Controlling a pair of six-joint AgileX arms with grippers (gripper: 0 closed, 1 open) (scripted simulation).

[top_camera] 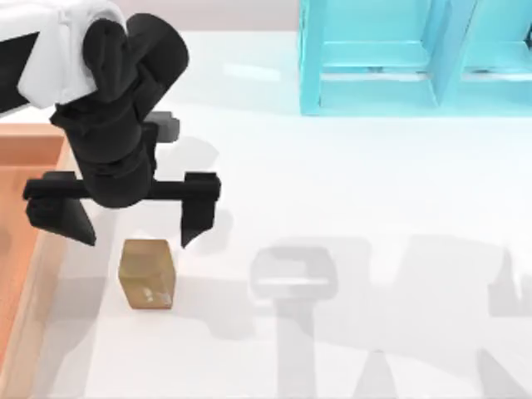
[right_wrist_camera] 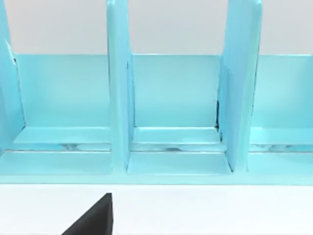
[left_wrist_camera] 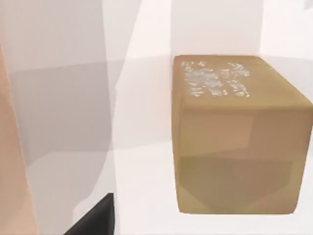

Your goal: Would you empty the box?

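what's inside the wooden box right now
The part of the box in the top view shows bare orange-brown floor. The rest runs off the left edge, and the open left gripper covers some. The small block sits outside.

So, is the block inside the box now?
No, the block stands on the white table, beside the box, below the open left gripper.

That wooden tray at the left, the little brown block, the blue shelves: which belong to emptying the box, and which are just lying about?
Part of the job:
- the box, at the table's left edge
- the small brown block, standing on the table beside the box
- the left gripper, open above the block

Just there:
- the turquoise shelf unit, at the back right
- the white table
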